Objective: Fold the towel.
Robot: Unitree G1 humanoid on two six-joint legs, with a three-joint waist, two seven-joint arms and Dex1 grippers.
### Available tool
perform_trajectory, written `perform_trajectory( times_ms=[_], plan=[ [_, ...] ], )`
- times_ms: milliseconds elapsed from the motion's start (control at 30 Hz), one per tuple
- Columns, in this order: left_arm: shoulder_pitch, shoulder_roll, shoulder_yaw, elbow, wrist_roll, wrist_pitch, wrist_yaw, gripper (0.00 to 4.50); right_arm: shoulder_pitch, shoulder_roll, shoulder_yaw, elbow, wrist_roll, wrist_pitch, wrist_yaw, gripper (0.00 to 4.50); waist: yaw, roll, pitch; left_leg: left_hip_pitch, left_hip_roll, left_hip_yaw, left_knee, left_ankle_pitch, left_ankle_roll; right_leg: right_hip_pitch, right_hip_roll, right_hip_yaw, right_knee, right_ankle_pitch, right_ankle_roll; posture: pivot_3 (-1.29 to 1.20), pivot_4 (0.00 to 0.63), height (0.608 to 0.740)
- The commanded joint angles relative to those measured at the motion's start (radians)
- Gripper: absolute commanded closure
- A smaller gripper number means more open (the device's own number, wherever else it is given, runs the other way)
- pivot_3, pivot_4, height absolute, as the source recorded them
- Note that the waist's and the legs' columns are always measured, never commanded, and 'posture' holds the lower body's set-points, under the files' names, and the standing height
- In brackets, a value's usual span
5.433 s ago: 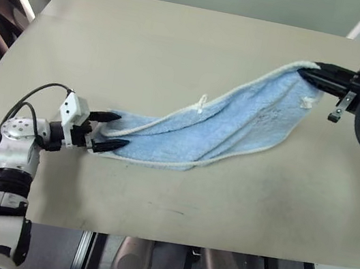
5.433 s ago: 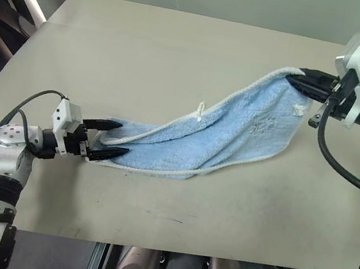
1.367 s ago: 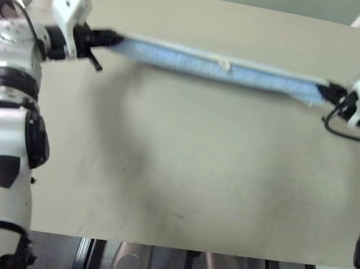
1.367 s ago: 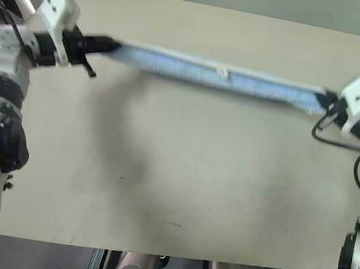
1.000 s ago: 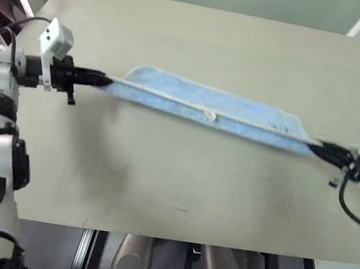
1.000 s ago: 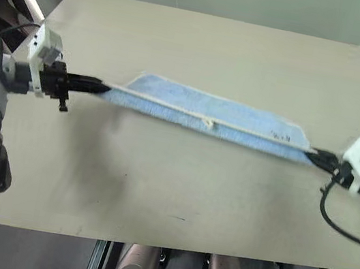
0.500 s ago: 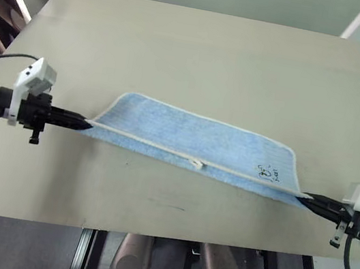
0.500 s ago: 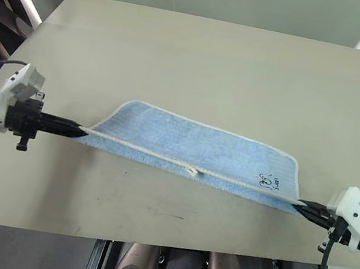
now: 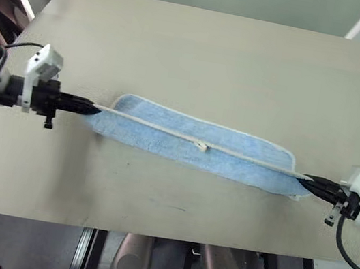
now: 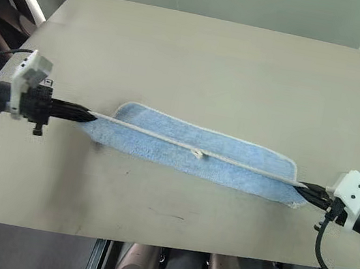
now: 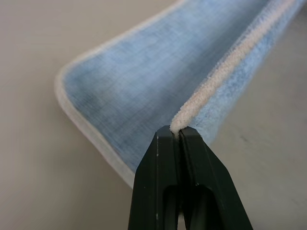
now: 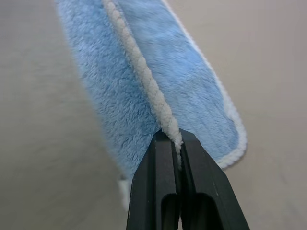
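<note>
Left gripper (image 9: 91,110) clamped on one end of the towel (image 9: 191,148), stretched taut low over the table (image 9: 200,55), right gripper (image 9: 310,184) pinching the other end, and any uneven pull could yank that thin edging free.

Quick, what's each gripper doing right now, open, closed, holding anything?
Left gripper: closed on the towel, pinching its white edging at one end.
Right gripper: closed on the towel's edging at the other end.
</note>
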Motion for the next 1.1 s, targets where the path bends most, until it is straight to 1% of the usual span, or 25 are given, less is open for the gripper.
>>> perform_trajectory(
  times_ms=[33,100,200,333,500,667,767,867,1100],
  plan=[
    [-0.081,-0.024,0.013,0.154,0.102,-0.097,0.076,4.48,-0.061,0.008,0.006,0.115,-0.073,0.000,-0.078,4.50,0.000,0.000,0.000,0.000,0.000,0.000,0.000,0.000,0.000,0.000,0.000,0.000,0.000,0.000,0.000,0.00,0.150,0.697],
    [-0.120,-0.070,0.015,0.218,0.133,-0.160,0.095,4.48,-0.118,0.027,0.040,0.156,-0.088,-0.009,-0.103,4.50,0.000,0.000,0.000,0.000,0.000,0.001,0.000,0.001,0.001,0.001,0.000,0.000,-0.001,0.001,0.002,0.00,0.150,0.697],
    [-0.181,-0.118,0.030,0.305,0.165,-0.201,0.132,4.48,-0.169,0.034,0.078,0.202,-0.111,-0.023,-0.114,4.50,0.000,0.000,0.000,0.000,0.000,0.001,0.000,0.001,0.002,0.001,0.000,0.000,-0.002,0.002,0.004,0.00,0.150,0.697],
    [-0.227,-0.155,0.030,0.391,0.211,-0.257,0.171,4.48,-0.238,0.045,0.119,0.270,-0.137,-0.044,-0.125,4.50,0.000,0.000,0.000,0.001,0.000,0.001,-0.001,0.001,0.002,0.002,0.000,0.000,-0.004,0.007,0.013,0.00,0.150,0.697],
    [-0.256,-0.197,0.031,0.444,0.254,-0.310,0.210,4.48,-0.315,0.063,0.161,0.346,-0.160,-0.069,-0.131,4.50,-0.001,0.000,0.000,0.001,0.000,0.001,-0.001,0.002,0.004,0.004,0.000,0.000,-0.008,0.009,0.015,0.00,0.150,0.697],
    [-0.271,-0.229,0.042,0.474,0.280,-0.308,0.233,4.48,-0.379,0.082,0.194,0.424,-0.182,-0.106,-0.130,4.50,0.001,0.000,0.000,0.001,0.000,0.001,-0.001,0.003,0.005,0.006,0.000,0.000,-0.012,0.011,0.017,0.00,0.150,0.697],
    [-0.276,-0.243,0.056,0.484,0.290,-0.310,0.266,3.74,-0.403,0.088,0.202,0.454,-0.186,-0.120,-0.124,4.50,0.001,0.000,0.000,0.001,0.000,0.002,-0.001,0.003,0.005,0.006,0.000,0.000,-0.013,0.012,0.017,0.00,0.150,0.697],
    [-0.277,-0.261,0.080,0.489,0.293,-0.330,0.303,2.76,-0.424,0.103,0.193,0.464,-0.152,-0.114,-0.102,3.83,0.001,0.000,0.000,0.001,0.000,0.002,-0.002,0.003,0.005,0.006,0.000,0.000,-0.014,0.012,0.017,0.00,0.150,0.697],
    [-0.273,-0.269,0.125,0.489,0.294,-0.353,0.330,0.30,-0.428,0.115,0.183,0.450,-0.142,-0.115,-0.100,1.45,0.001,0.000,0.000,0.001,0.000,0.002,-0.002,0.003,0.005,0.006,0.000,0.000,-0.014,0.012,0.017,0.00,0.150,0.697]
  ],
)
